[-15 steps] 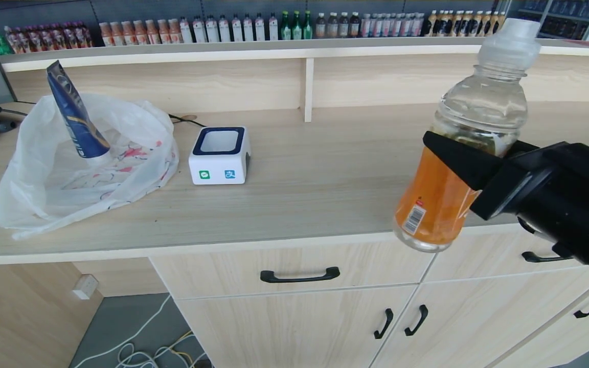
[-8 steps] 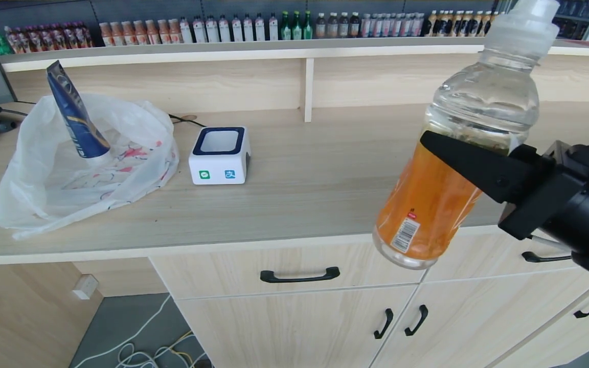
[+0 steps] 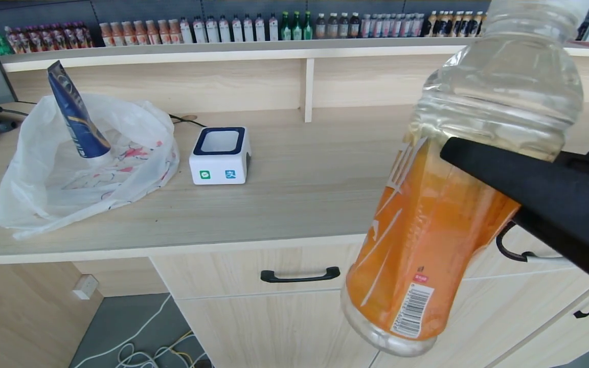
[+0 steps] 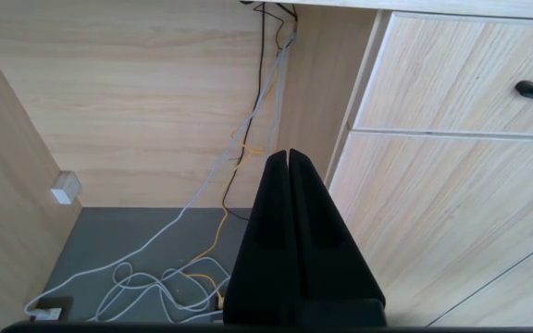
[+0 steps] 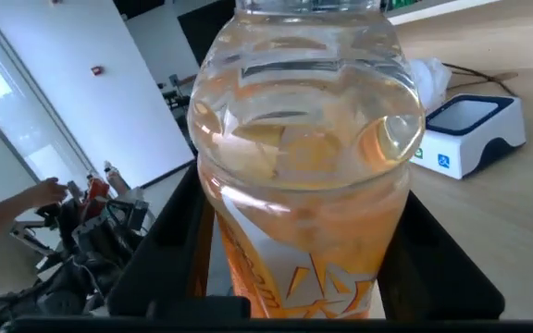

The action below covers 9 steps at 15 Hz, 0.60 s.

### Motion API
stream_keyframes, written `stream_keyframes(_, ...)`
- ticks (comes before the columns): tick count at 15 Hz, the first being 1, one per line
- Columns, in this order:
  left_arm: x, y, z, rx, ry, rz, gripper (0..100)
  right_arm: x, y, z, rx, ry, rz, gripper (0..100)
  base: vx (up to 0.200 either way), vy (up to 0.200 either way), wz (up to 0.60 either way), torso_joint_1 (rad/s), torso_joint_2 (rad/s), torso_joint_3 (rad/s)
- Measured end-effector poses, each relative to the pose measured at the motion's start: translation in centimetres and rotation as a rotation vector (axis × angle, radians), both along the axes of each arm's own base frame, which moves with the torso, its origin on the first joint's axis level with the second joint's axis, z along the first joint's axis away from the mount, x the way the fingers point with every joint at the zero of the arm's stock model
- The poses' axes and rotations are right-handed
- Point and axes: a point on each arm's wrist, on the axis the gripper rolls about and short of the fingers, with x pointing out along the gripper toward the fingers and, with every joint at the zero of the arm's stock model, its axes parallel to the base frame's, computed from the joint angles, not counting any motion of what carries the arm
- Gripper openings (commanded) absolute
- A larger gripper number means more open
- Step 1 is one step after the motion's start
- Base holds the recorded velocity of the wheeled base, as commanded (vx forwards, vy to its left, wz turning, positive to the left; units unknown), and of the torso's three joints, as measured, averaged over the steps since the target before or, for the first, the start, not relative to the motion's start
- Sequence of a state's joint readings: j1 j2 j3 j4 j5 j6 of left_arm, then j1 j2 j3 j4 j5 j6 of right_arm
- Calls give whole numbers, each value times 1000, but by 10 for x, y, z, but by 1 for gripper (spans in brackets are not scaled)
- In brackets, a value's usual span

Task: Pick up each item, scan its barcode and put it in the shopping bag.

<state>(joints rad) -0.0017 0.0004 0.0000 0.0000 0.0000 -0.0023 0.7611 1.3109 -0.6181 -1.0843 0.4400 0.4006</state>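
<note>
Pale wooden desk (image 3: 299, 199) behind, a clear plastic bottle of orange drink (image 3: 427, 230) is pinched, tilted, at frame right by the right hand (image 3: 478, 158); a slip short of the white scanner box (image 3: 219, 156) is risked.

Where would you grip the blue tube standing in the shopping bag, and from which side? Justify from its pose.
Probably its upper half, from above: the blue tube stands tilted, flat crimped end up and clear of the shopping bag, whose folds surround its lower end.

Pale wood counter (image 3: 299, 168) above drawers (image 3: 212, 268); bottle-lined shelf (image 3: 197, 48) behind.
</note>
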Motion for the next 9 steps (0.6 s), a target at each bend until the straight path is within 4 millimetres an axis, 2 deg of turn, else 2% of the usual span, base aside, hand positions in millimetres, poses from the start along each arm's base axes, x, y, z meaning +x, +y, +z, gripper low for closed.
stream_keyframes(3, 0, 0, 0, 0, 0, 0, 0, -4, 2, 2, 2, 15, 113, 0, 0, 0, 0, 0, 0, 0)
stream_keyframes(5, 0, 0, 0, 0, 0, 0, 0, -3, 3, 11, 53, 94, 166, 0, 0, 0, 0, 0, 0, 0)
stream_keyframes(9, 0, 0, 0, 0, 0, 0, 0, 4, 11, 26, 81, 90, 209, 0, 0, 0, 0, 0, 0, 0)
